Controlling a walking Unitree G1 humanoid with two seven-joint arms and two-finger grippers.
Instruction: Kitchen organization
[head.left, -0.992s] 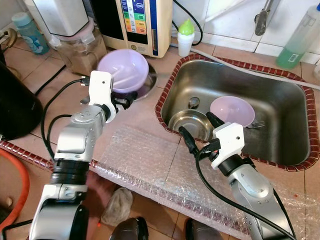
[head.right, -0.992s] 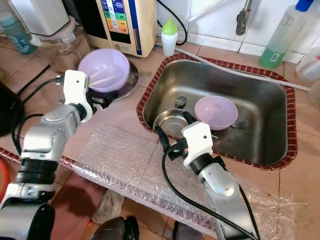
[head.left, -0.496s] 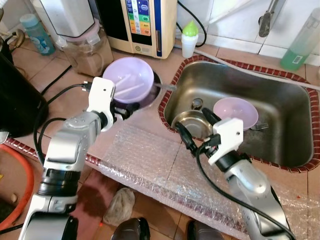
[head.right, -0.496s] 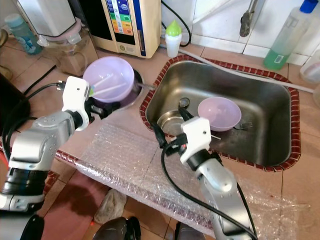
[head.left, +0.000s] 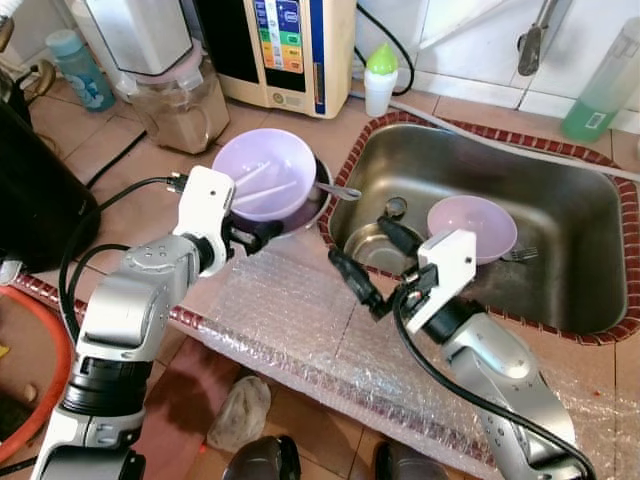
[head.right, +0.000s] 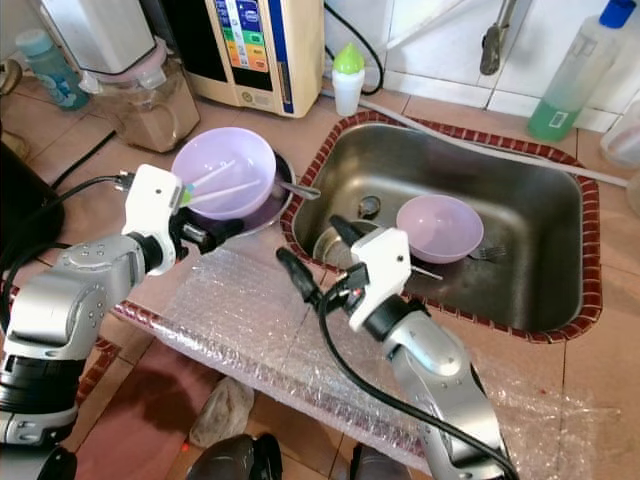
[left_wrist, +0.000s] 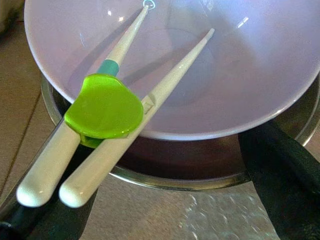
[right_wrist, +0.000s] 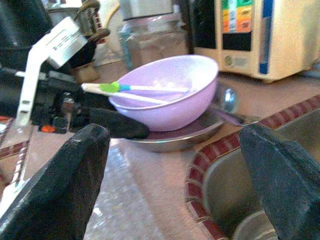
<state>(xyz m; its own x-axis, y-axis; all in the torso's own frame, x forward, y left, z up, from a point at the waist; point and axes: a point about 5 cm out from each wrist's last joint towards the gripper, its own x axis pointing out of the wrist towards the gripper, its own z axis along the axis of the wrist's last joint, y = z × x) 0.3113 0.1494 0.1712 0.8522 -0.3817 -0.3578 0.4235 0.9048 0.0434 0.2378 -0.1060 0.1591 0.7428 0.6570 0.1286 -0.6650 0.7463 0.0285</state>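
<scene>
On the bench by the sink (head.left: 590, 300), left end effector (head.left: 262, 233) sits spread open near the purple bowl (head.left: 264, 188) with chopsticks (left_wrist: 125, 85); right end effector (head.left: 375, 262) is wide open, empty.

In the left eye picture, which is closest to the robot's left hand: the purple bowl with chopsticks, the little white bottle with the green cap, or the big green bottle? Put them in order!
From the left hand:
1. Purple bowl with chopsticks, right beside it on the counter.
2. White bottle with green cap, by the wall behind the sink's left corner.
3. Green bottle, far right, beyond the sink.
</scene>
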